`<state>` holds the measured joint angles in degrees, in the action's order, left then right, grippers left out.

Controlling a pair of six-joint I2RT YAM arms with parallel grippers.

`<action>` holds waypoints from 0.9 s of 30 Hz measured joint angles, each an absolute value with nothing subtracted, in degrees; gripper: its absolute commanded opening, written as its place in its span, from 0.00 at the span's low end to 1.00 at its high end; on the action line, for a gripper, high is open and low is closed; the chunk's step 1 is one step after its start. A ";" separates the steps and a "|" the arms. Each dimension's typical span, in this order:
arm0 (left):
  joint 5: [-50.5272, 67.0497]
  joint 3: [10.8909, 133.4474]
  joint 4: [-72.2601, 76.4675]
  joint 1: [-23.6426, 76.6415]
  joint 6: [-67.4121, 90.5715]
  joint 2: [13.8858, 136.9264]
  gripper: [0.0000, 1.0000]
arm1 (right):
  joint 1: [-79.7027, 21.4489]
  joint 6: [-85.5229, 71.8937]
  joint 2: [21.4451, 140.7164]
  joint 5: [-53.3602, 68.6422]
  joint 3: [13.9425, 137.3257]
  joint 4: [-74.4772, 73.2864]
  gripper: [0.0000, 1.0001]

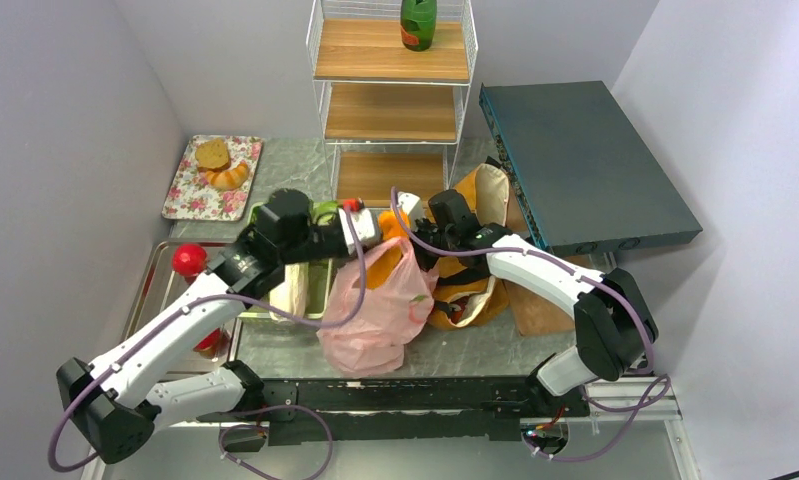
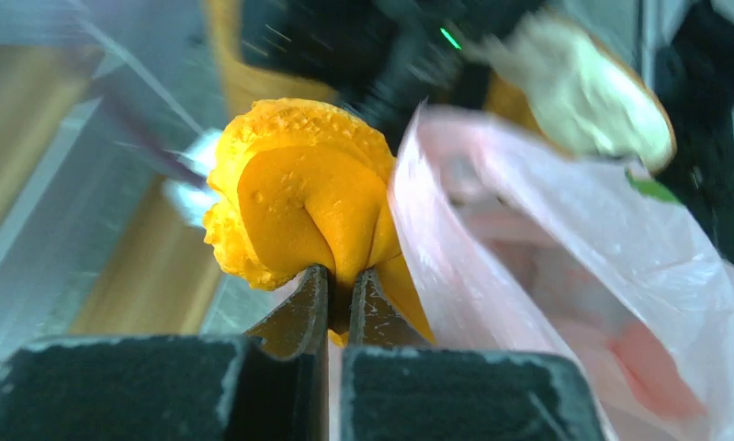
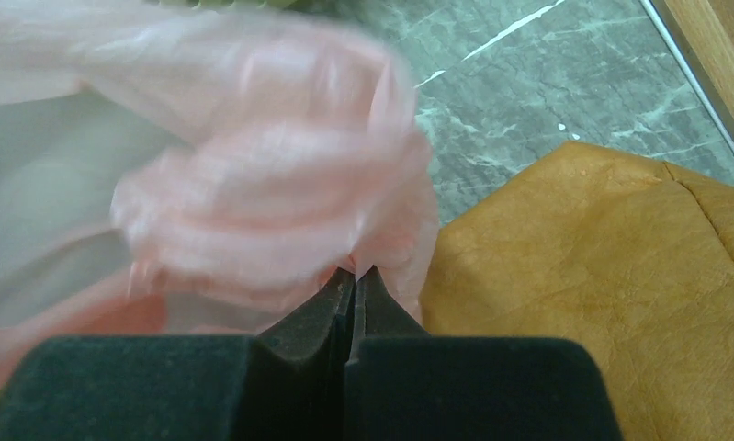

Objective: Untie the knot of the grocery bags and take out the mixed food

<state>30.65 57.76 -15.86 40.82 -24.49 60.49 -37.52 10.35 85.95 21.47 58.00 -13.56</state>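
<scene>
**Both grippers clamped at the mouth of the pink bag**

We see the left gripper (image 2: 340, 292) pinched narrow on an orange food piece (image 2: 294, 197), held up just beside the rim of the pink bag (image 2: 547, 266). The right gripper (image 3: 352, 287) has its jaws closed tight on a bunched fold of the same bag's thin plastic.

From above, the bag stands on the table (image 1: 475, 350) between the two arms, its mouth raised and its body sagging toward the near edge. The brown tote (image 1: 480, 250) lies against the bag's right side, under the right arm.

To the left, a red fruit (image 1: 188, 259) sits on a metal tray (image 1: 147, 288), and a pale long vegetable (image 1: 287, 288) lies beneath the left arm. Something red shows through the pink plastic, but we cannot tell what it is.
</scene>
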 measured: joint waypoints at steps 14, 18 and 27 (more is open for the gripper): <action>14.96 66.87 -9.41 29.56 -3.36 62.59 0.00 | -37.26 11.31 83.77 21.61 58.19 -13.87 0.44; 12.58 67.00 -8.82 27.03 -1.28 63.20 0.00 | -37.26 10.66 82.63 21.98 62.19 -15.44 0.67; 13.39 67.00 -6.26 22.52 1.48 63.22 0.00 | -37.10 9.58 81.73 21.06 74.63 -15.51 0.88</action>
